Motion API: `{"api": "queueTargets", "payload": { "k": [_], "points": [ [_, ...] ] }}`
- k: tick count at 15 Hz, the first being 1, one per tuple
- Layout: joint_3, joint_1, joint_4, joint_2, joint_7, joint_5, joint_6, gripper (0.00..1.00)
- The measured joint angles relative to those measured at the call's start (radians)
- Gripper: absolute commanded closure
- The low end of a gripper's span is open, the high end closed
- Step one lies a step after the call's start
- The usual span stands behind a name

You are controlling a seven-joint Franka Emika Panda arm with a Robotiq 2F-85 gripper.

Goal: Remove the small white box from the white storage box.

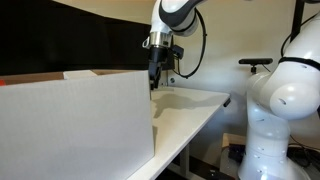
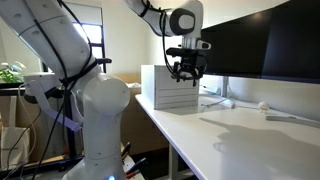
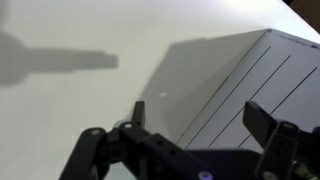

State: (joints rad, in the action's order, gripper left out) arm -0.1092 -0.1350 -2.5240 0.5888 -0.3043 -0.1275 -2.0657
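Observation:
The white storage box (image 1: 75,125) fills the near left of an exterior view and stands at the table's near end in an exterior view (image 2: 168,90). In the wrist view its ribbed wall (image 3: 240,80) lies to the right, below the fingers. My gripper (image 1: 155,70) hangs beside the box in both exterior views (image 2: 186,70). Its fingers are spread and empty in the wrist view (image 3: 198,125). The small white box shows behind the storage box's top edge in an exterior view; the storage box's inside is hidden.
White tabletop (image 2: 250,135) runs beside the box, with its edge toward the room (image 1: 205,120). A dark screen (image 2: 255,45) stands along the back. The arm's bulky white body (image 2: 90,100) sits beside the table. Small items and a cable (image 2: 225,100) lie near the screen.

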Motion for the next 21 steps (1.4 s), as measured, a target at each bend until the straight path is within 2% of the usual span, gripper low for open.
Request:
{"api": "queueTargets", "payload": {
  "k": [8,13,17,21],
  "points": [
    [0.045,0.04,0.073,0.05,0.014,0.079,0.0,0.0],
    [0.106,0.04,0.147,0.061,0.063,0.123,0.001,0.0],
    [0.163,0.04,0.235,0.031,0.135,0.16,0.001,0.0],
    [0.22,0.04,0.361,-0.055,0.218,0.169,0.001,0.0]
  ]
}}
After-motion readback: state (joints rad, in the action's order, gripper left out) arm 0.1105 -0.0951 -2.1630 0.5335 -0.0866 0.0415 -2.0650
